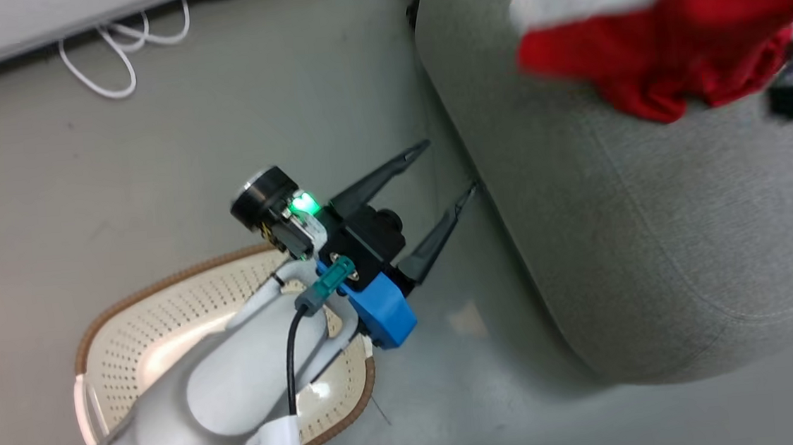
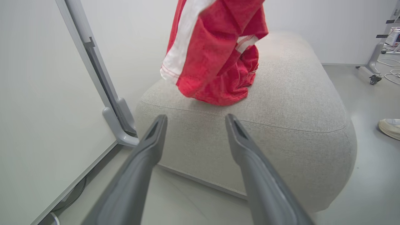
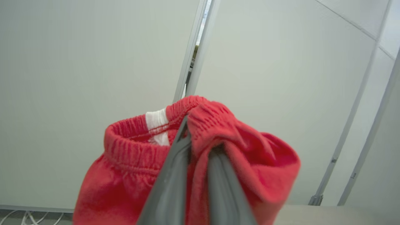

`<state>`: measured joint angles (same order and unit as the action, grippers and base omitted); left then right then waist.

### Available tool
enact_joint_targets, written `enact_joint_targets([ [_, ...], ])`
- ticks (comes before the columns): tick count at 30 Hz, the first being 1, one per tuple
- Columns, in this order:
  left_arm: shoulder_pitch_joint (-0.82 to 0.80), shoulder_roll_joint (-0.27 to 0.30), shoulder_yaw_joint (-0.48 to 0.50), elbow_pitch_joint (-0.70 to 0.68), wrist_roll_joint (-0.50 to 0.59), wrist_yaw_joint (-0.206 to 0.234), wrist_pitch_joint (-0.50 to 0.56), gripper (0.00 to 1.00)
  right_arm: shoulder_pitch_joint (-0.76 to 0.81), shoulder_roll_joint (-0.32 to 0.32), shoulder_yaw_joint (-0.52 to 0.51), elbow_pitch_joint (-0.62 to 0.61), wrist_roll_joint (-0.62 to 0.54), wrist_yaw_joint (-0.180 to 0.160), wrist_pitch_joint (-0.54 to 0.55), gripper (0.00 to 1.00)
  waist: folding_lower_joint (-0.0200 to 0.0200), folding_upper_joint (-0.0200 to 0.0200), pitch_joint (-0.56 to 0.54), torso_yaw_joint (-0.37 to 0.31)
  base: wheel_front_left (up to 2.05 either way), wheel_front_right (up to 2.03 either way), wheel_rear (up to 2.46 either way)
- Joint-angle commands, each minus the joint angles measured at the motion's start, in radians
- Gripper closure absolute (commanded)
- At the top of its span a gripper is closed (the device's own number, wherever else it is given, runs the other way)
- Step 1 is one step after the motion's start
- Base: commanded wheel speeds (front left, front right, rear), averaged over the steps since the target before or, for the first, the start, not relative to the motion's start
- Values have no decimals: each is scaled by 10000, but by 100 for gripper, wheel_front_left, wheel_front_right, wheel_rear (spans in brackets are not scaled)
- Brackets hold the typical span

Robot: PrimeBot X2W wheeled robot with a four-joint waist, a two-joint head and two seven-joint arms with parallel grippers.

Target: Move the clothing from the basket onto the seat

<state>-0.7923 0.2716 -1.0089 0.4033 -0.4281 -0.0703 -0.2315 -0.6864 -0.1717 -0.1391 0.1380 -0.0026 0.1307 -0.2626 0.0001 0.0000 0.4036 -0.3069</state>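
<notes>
A red garment with a white stripe (image 1: 664,24) hangs over the grey sofa (image 1: 652,231), and its lower end touches the cushion (image 2: 218,87). My right gripper (image 3: 200,140) is shut on its elastic waistband (image 3: 131,147), holding it up. My left gripper (image 1: 449,166) is open and holds nothing, above the floor between the basket and the sofa's side. In the left wrist view its fingers (image 2: 156,140) point at the sofa (image 2: 297,93). The cream basket with a brown rim (image 1: 182,282) sits on the floor under my left arm, which hides much of its inside.
White cables (image 1: 114,54) lie on the floor by the wall. A white partition with a grey frame foot (image 2: 115,118) stands close to the sofa's left end. A wheeled stand (image 2: 373,72) and a person's shoe (image 2: 390,128) are beyond the sofa's right end.
</notes>
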Motion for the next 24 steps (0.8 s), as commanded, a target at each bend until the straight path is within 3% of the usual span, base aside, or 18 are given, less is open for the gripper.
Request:
enact_joint_targets([
  [1,-229,101,64,-78,63,2,38,0,-435,-195,-290,-83,14,-1,-35,100,-1,0,644,222,0,0,0],
  [7,-868,442,84,-520,333,-54,241,0,-2134,-1192,-2178,277,1,1,-32,100,-1,0,1834,522,0,0,0],
  [12,-1188,652,96,-839,445,-42,379,0,-2304,-1582,-3200,1358,45,1,-33,100,-1,0,2500,565,0,0,0],
  [24,-1266,882,-34,-1077,440,-28,462,0,-1369,-1028,-3494,4222,-163,1,-35,100,-1,0,2825,549,0,0,0],
])
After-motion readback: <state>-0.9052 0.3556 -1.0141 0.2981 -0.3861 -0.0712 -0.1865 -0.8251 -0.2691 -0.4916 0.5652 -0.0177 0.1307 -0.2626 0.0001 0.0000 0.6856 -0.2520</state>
